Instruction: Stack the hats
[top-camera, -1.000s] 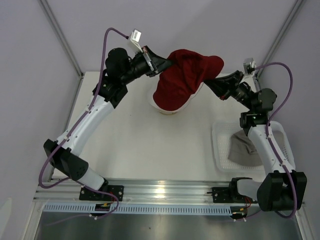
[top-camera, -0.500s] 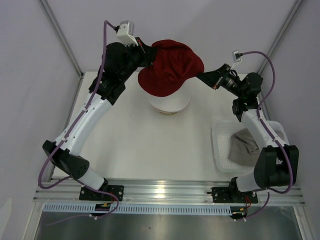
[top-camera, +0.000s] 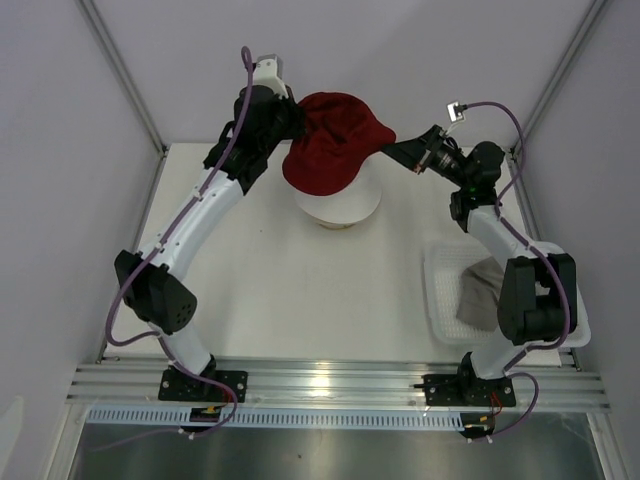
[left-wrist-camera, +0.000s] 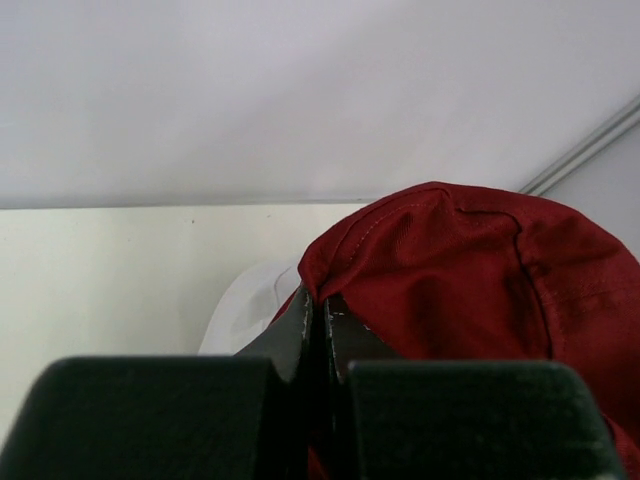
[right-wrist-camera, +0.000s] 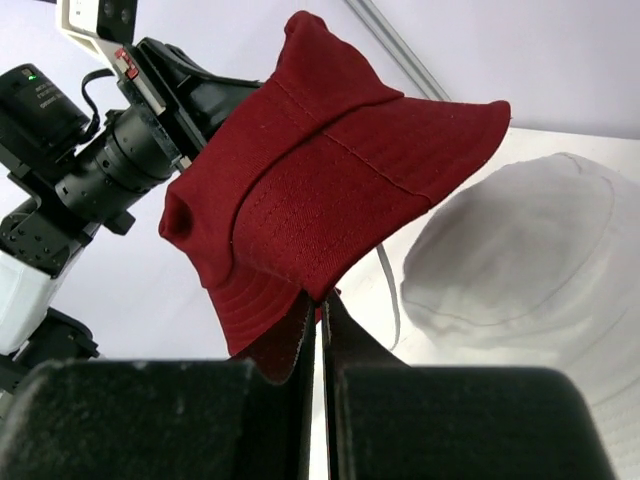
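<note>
I have the dark red hat (top-camera: 335, 140) centred above the cream-white hat (top-camera: 338, 205) on the surface (top-camera: 260, 270), having shifted it left. My left tool (left-wrist-camera: 318, 312) and right tool (right-wrist-camera: 318, 302) each pinch its brim, so lowering looks next.

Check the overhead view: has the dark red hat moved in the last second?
Yes. Against the cream-white hat, the dark red hat has shifted toward the view's left and top, uncovering more of the cream-white one.
</note>
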